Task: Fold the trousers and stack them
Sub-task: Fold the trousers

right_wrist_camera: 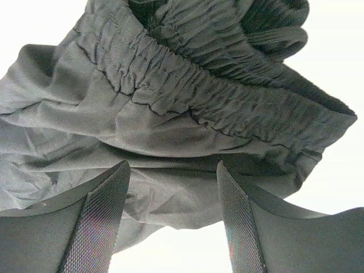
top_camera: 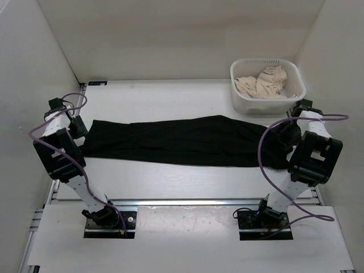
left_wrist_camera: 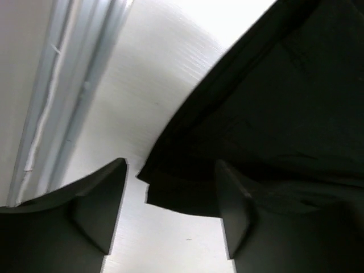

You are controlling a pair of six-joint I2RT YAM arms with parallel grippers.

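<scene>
The black trousers lie stretched left to right across the table, legs together. Their leg hems are at the left and the gathered waistband is at the right. My left gripper is open at the hem end; in the left wrist view a hem corner lies between the jaws. My right gripper is open at the waistband end; in the right wrist view the cloth below the waistband lies between its jaws. Neither holds anything.
A white basket with a beige cloth garment stands at the back right, just behind the right arm. White walls close in the table on the left, right and back. A metal rail runs along the left edge.
</scene>
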